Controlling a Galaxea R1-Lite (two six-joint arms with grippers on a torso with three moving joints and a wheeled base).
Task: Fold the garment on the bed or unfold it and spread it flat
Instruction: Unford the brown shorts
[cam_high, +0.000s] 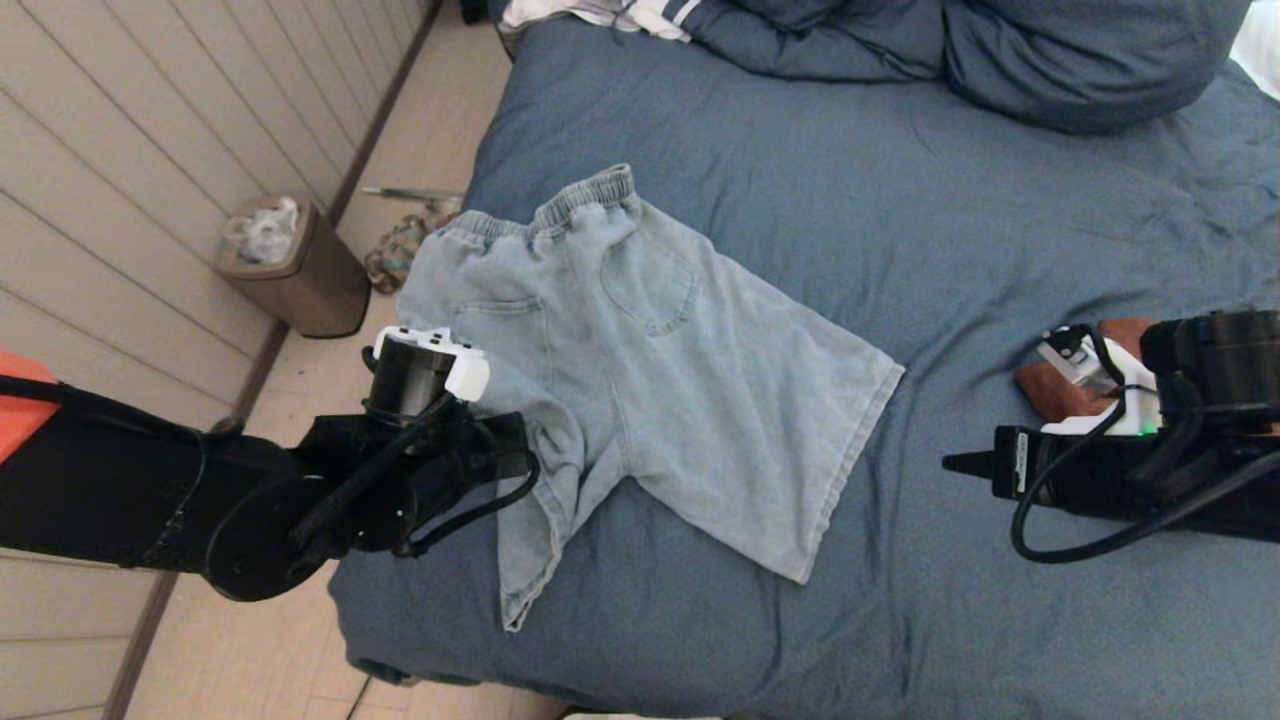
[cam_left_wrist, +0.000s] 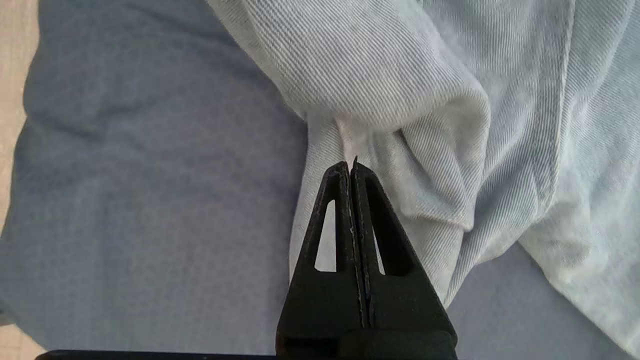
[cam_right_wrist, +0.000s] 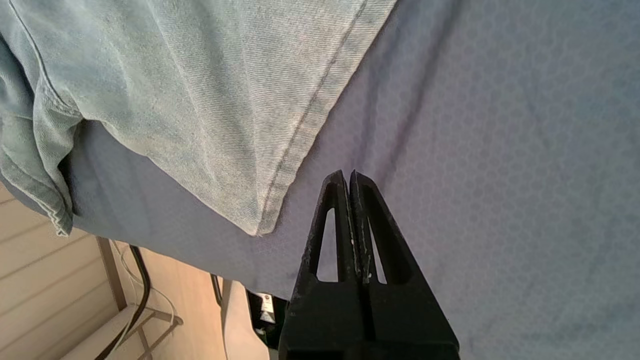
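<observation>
Lying spread across the near-left part of the bed (cam_high: 1000, 230) is a pair of light denim shorts (cam_high: 660, 360), back pockets up, elastic waistband toward the far left and the two legs fanning out toward the near edge. One leg is pretty flat, with its hem running diagonally toward the middle of the bed. The other leg, the one closer to the bed's left edge, is bunched up and folded over on itself.

The left gripper (cam_left_wrist: 353, 167) sits right at that crumpled leg, with its fingers pressed together. The tips hover above a fold of the denim, with no cloth pinched between them.

The right gripper (cam_right_wrist: 348, 176) hangs over bare blue cover on the right side of the bed, well apart from the shorts, fingers clamped together on nothing. A corner of the flat leg's hem shows just left of its fingers in the right wrist view.

Blue pillows (cam_high: 1080, 60) sit at the far end. A small brown trash bin (cam_high: 290, 265) stands on the floor beside the wall.
</observation>
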